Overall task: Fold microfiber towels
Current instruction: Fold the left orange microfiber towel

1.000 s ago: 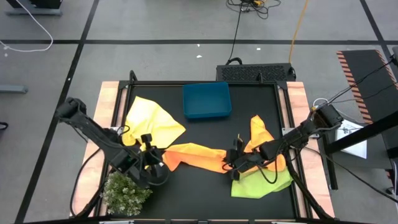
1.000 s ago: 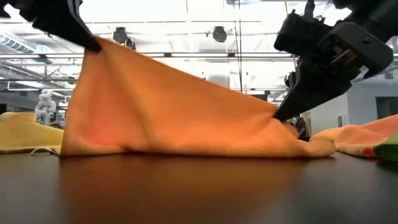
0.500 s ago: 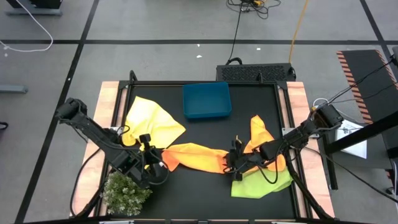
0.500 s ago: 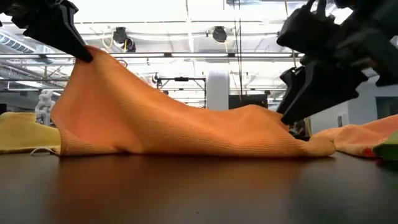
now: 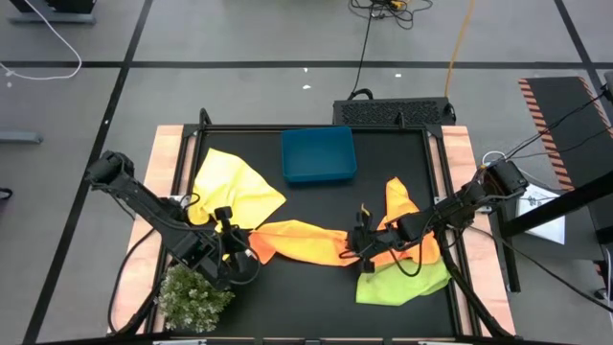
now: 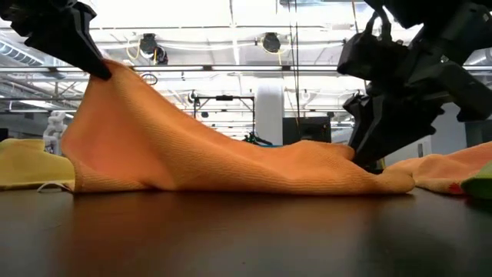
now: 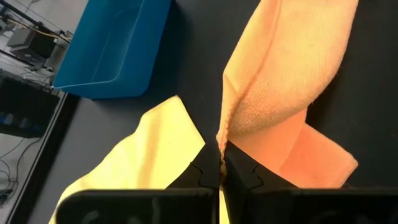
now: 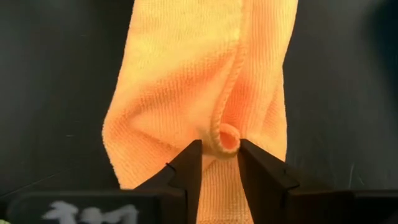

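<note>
An orange towel (image 5: 302, 240) stretches across the black table's near middle between my two grippers. My left gripper (image 5: 235, 251) is shut on its left end, which stands raised (image 6: 115, 77) in the low view. My right gripper (image 8: 221, 155) is at its right end, closed about a curled fold. The towel sags between them, and its lower edge (image 6: 231, 186) lies on the table. A yellow towel (image 5: 235, 190) lies far left, a second orange one (image 5: 397, 203) right, and a lime green one (image 5: 407, 284) near right. My left gripper pinches the orange towel's hemmed edge at a corner (image 7: 222, 140) between its two fingertips, slanting down from the table's left. That corner is lifted clear and the cloth slopes down from it to the table. My right gripper has a curled fold of the hem (image 8: 227, 138) at the towel's right end between its two fingers, slanting down from the right. This end lies low, close to the table, and the cloth is slack.
A blue bin (image 5: 319, 155) stands at the far middle. A small bushy plant (image 5: 194, 295) sits at the near left corner, beside my left arm. The yellow towel lies just behind my left gripper (image 7: 149, 149).
My right gripper opened and let the towel's right end go, then narrowed again about a fold of it, rolling a little. The towel, drawn taut between the grippers a second ago, has sagged in the middle and right. Its left corner stays raised.
</note>
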Robot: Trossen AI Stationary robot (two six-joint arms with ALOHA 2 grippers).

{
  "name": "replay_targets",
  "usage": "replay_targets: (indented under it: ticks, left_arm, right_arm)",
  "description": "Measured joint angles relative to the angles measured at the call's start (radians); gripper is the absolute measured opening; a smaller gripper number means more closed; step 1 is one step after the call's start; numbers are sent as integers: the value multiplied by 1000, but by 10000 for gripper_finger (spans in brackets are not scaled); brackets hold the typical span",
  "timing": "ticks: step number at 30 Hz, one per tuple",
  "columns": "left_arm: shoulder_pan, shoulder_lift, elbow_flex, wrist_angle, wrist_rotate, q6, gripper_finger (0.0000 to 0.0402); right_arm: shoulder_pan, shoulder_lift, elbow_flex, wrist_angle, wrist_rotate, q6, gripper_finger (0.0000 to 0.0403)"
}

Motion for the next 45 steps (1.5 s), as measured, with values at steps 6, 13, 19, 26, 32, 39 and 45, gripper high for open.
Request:
replay_targets:
  ticks: [6, 13, 19, 26, 32, 39, 45]
  left_arm:
    - [0, 0, 0, 0, 0, 3, 5]
    - [0, 0, 0, -1, -5, 17, 5]
    - [23, -5, 0, -7, -93, 78, 5]
    - [80, -74, 0, -6, -249, 130, 4]
    - [92, -204, 0, 12, -343, 151, 3]
    - [35, -331, 0, 177, -159, 242, 2]
    - [-47, -369, 0, 430, -154, 443, 1]
  right_arm:
    - [0, 0, 0, 4, 0, -31, 25]
    - [0, -32, 0, -5, 1, -37, 3]
    - [-2, -198, 0, -26, 82, -50, 1]
    - [-2, -431, 0, -58, 248, -82, 1]
    - [2, -526, 0, -54, 272, -77, 1]
    - [91, -559, 0, -3, 264, -75, 0]
    - [188, -560, 38, 77, 263, -106, 0]
